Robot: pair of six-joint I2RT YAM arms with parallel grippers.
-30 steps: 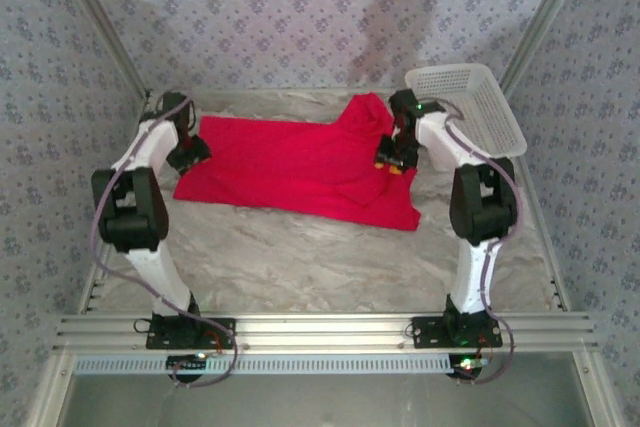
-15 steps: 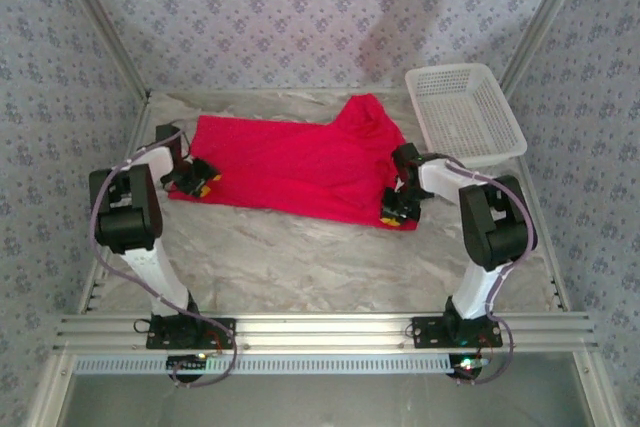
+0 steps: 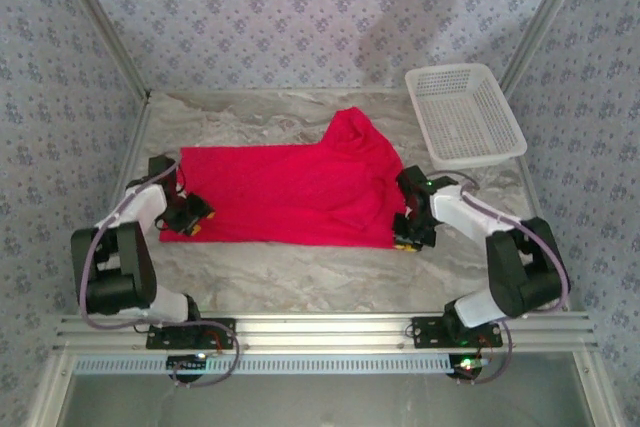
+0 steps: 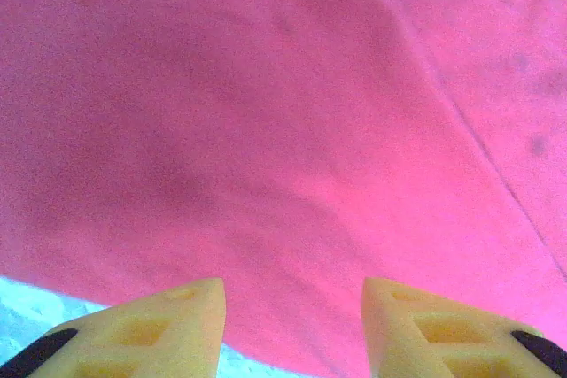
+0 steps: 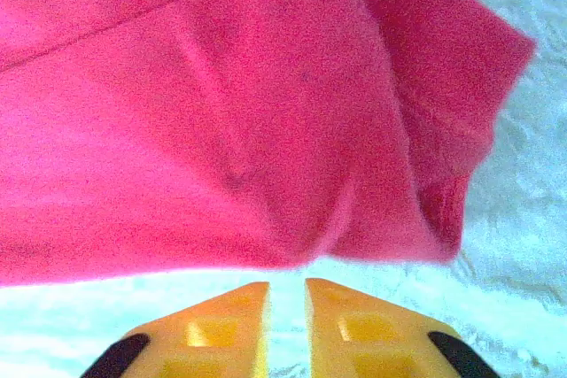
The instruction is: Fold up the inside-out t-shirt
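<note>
Two tools down low on my feed right now, one at each near corner of the bright red short-sleeved cloth t-shirt (image 3: pixel 290 197). It lies spread across the middle of the marbled grey bench (image 3: pixel 320 272), mostly flat, with a bunched-up peak (image 3: pixel 355 132) at its far right side.

My left tool (image 3: pixel 195 219) sits at the shirt's near left corner. On the left wrist cam (image 4: pixel 291 288) its yellow fingers (image 4: pixel 177 316) stand well apart, so it's open, and the red cloth (image 4: pixel 283 130) spreads out just past the tips. I can't tell whether they actually touch the fabric.

My right tool (image 3: pixel 408 237) is at the near right corner. On the right wrist cam (image 5: pixel 286 288) the fingers (image 5: pixel 354 329) are almost together with a thin slit between them, bare bench showing through, nothing pinched. The shirt's edge (image 5: pixel 221 112) lies just beyond the tips.

Off at the far right sits the white plastic mesh basket (image 3: pixel 465 117), apart from the shirt.
</note>
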